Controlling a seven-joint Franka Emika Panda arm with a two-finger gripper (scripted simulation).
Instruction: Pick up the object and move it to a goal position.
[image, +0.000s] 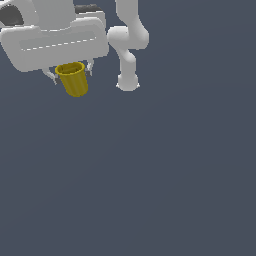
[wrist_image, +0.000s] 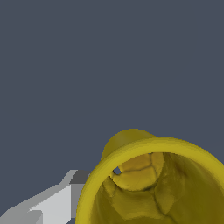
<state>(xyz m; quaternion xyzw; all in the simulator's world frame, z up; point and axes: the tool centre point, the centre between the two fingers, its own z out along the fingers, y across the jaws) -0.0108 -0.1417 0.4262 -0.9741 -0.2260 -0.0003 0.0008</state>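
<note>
Cup (image: 74, 80) near upright, mouth toward pincer (image: 70, 76), slightly tilted.

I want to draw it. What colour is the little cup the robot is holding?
Mustard yellow, with faint ribs down the cup. The exterior view shows it best.

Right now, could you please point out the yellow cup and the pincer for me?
yellow cup (image: 75, 82): exterior view, on its ribbed side wall.
pincer (image: 71, 76): exterior view, midway between its fingertips, either side of the cup.
</note>
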